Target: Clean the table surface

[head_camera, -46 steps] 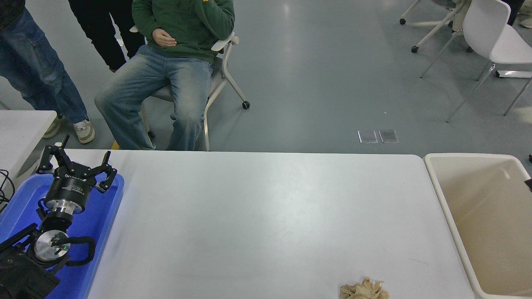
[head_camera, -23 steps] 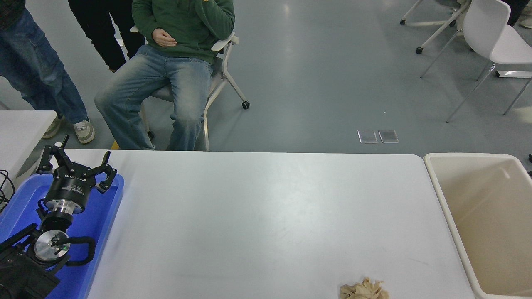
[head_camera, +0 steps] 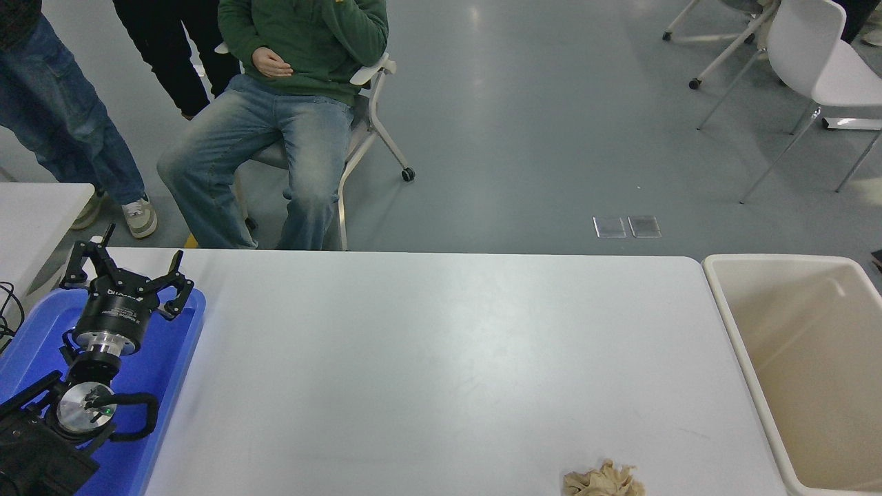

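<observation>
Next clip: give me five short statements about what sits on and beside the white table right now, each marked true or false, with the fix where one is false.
1. A crumpled beige cloth lies near the table surface's near edge. True.
2. The left hand is gripping the cloth. False: it is open above the blue tray at the table's left end, far from the cloth.
3. The cream bin stands off the table's right end. True.
4. The cloth is inside the bin. False: it lies on the table, left of the bin.
5. A person in a green top sits on a chair beyond the far edge. True.
</observation>
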You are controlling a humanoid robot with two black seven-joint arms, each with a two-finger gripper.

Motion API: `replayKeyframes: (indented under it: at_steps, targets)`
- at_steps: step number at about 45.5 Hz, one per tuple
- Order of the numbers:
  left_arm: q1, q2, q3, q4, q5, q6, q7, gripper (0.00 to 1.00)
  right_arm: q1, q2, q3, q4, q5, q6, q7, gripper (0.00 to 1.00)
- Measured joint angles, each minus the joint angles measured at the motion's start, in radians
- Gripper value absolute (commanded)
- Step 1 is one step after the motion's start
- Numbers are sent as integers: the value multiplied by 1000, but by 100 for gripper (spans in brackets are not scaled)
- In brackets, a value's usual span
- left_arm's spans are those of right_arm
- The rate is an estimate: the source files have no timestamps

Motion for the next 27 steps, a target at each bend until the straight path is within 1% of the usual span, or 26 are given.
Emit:
replayKeyframes:
  at_steps: [14,27]
  targets:
    - [0,0,0,0,0,0,0,100,47,-35,50,133,-1,8,1,100]
    - [0,0,0,0,0,0,0,100,74,-61,97,300,-12,13,6,100]
